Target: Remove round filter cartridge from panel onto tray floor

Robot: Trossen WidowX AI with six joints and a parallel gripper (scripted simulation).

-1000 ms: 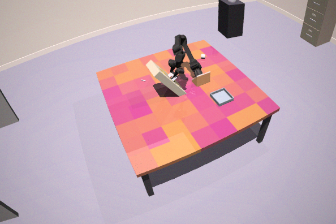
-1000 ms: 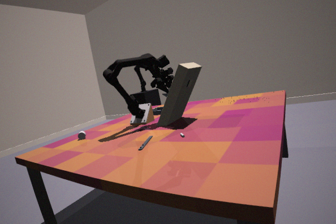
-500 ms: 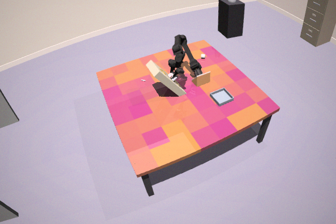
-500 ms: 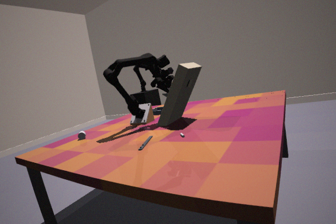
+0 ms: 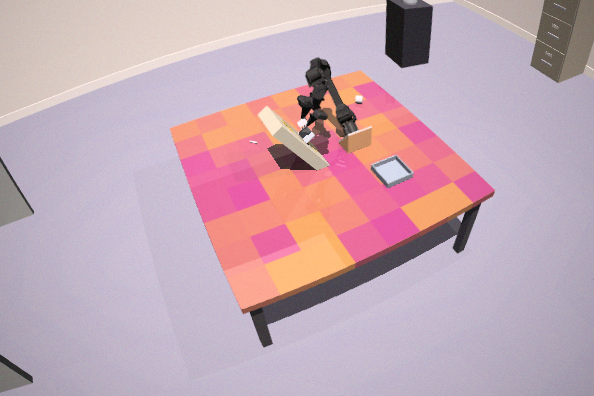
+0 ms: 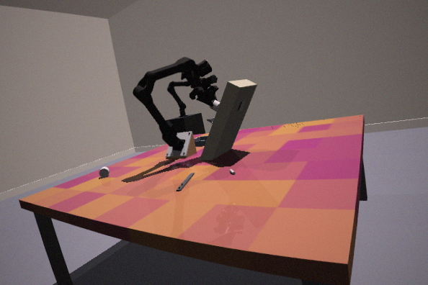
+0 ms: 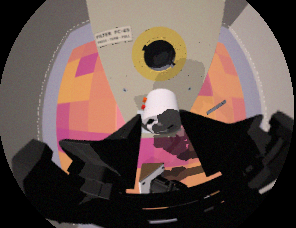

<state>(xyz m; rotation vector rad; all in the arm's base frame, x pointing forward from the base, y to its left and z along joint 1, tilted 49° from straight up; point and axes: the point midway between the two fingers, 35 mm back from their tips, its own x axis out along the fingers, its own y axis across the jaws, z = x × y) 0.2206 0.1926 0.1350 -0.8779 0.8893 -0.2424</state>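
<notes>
My gripper (image 5: 305, 121) (image 6: 213, 101) (image 7: 159, 114) is shut on the white round filter cartridge (image 5: 301, 123) (image 6: 216, 105) (image 7: 160, 101). The cartridge is out of its hole, held in front of the leaning cream service panel (image 5: 295, 145) (image 6: 229, 119) (image 7: 195, 20), below the yellow-ringed opening (image 7: 159, 54). That opening looks dark and empty. In the top view the cartridge is just above a small white ledge (image 5: 309, 137) on the panel. Its two slots cannot be made out. The shallow grey tray (image 5: 401, 180) lies on the table, away from the gripper and with nothing in it.
The arm's mounting bracket (image 5: 361, 140) (image 6: 185, 144) stands between panel and tray. A white round object (image 5: 359, 99) (image 6: 104, 171), a small white piece (image 5: 253, 142) (image 6: 232, 171) and a grey bar (image 6: 185, 182) (image 7: 216, 107) lie on the table.
</notes>
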